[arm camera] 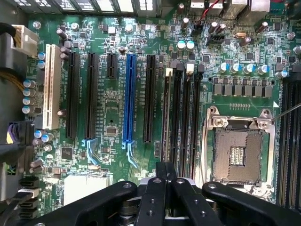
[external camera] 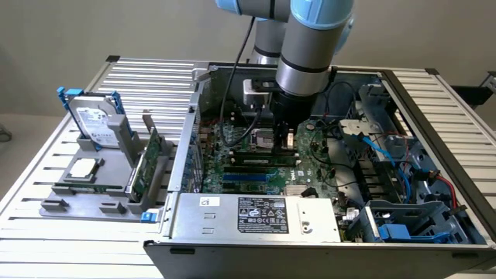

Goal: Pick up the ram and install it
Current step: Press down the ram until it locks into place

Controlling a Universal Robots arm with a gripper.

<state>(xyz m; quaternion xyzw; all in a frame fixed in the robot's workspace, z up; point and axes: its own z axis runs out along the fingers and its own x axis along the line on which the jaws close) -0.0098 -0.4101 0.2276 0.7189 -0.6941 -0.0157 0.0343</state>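
Inside the open computer case [external camera: 186, 174], my gripper [external camera: 284, 138] hangs low over the motherboard [external camera: 310, 163], and its fingers are shut together. In the wrist view the gripper [arm camera: 164, 170] has its black fingertips [arm camera: 160, 172] pressed closed, with nothing between them, right over one end of the memory slots [arm camera: 182, 117]. The ram [arm camera: 165, 117] appears to stand edge-on in the outermost slot, beside a white clip [arm camera: 168, 72]. From the exterior view the ram [external camera: 259, 154] reads as a narrow green strip just below the gripper. I cannot tell whether the fingertips touch it.
The CPU socket [arm camera: 237, 153] lies beside the slots, and a blue expansion slot [arm camera: 130, 99] sits further along. The power supply [external camera: 256, 215] closes the case's front. On the exterior view's left, a grey tray [external camera: 78, 203] holds a hard drive [external camera: 97, 122], an expansion card [external camera: 151, 160] and a narrow green strip [external camera: 87, 187].
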